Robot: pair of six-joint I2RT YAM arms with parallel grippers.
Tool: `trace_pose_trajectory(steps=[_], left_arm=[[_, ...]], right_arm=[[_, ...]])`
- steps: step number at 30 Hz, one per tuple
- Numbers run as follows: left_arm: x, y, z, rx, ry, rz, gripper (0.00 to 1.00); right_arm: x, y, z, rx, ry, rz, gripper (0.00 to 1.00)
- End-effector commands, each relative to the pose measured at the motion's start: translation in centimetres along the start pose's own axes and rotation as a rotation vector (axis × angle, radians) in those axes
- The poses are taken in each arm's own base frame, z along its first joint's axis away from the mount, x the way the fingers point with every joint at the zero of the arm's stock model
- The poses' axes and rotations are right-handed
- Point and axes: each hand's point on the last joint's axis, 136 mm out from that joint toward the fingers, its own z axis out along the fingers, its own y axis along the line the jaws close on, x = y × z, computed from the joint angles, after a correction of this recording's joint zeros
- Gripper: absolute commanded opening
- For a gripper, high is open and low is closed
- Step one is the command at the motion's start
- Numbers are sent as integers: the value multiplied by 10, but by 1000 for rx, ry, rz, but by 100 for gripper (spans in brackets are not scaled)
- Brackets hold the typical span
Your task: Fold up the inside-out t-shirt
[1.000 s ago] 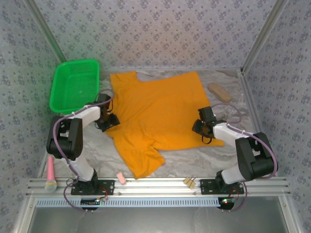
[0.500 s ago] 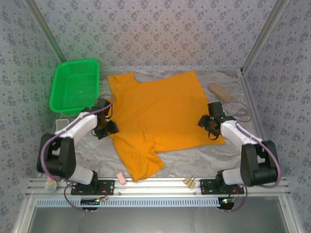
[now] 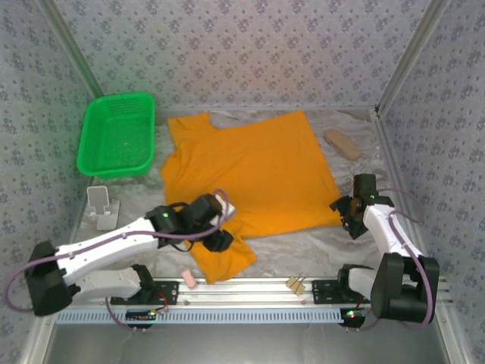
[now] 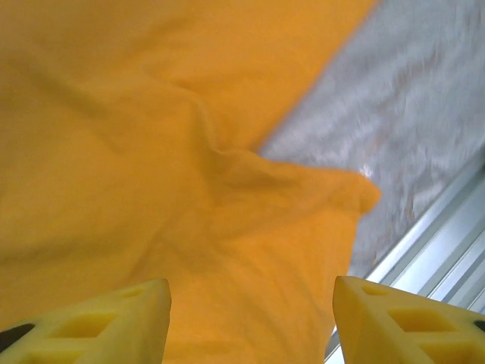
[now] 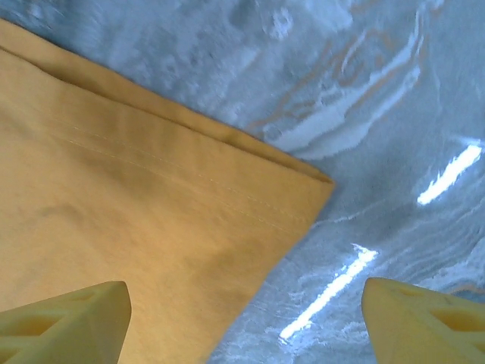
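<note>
Presently, the inside-out t-shirt [image 3: 250,167] is seen spread flat on the marbled counter [image 3: 303,250], roughly in the middle, with plain orange cloth turned upward and one sleeve reaching towards the near rail [image 3: 250,292].

The left arm is stretched low across the counter from the left. The left fingers [image 4: 98,318] are held apart above that near sleeve, where the cloth is rumpled into soft folds. Nothing is clamped between them, and whether the cloth is touched cannot be told.

The right fingers [image 5: 68,318] are spread wide over the shirt's near right corner. In the right wrist view a stitched hem is seen running to that corner, which lies flat on the counter, released.

A green basket [image 3: 119,97] is placed at the far left, just beside the shirt. A tan oblong object [image 3: 342,144] is found at the far right, apart from the cloth. A small white stand [image 3: 101,206] is set near the left edge, and a pink piece [image 3: 189,279] and two clips [image 3: 295,284] are seen by the rail.
</note>
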Motion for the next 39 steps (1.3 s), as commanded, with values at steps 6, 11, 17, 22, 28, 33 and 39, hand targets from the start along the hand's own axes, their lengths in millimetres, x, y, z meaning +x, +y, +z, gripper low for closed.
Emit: trace_pose_trajectory(steps=[6, 11, 17, 22, 28, 33, 39], left_arm=[[49, -59, 50, -26, 304, 462, 58], [75, -70, 58, 6, 408, 467, 58], [89, -50, 71, -108, 481, 396, 59], [114, -20, 90, -249, 664, 295, 55], [92, -27, 85, -214, 608, 350, 12], [64, -56, 54, -31, 484, 413, 0], [38, -84, 14, 233, 368, 350, 0]], right_arm=[[26, -8, 17, 35, 158, 85, 78], [35, -14, 23, 42, 178, 116, 76], [30, -12, 32, 26, 152, 131, 69], [24, -9, 36, 26, 130, 156, 49], [16, -14, 32, 67, 87, 178, 8], [12, -23, 21, 99, 32, 200, 0], [1, -17, 4, 78, -20, 203, 0]])
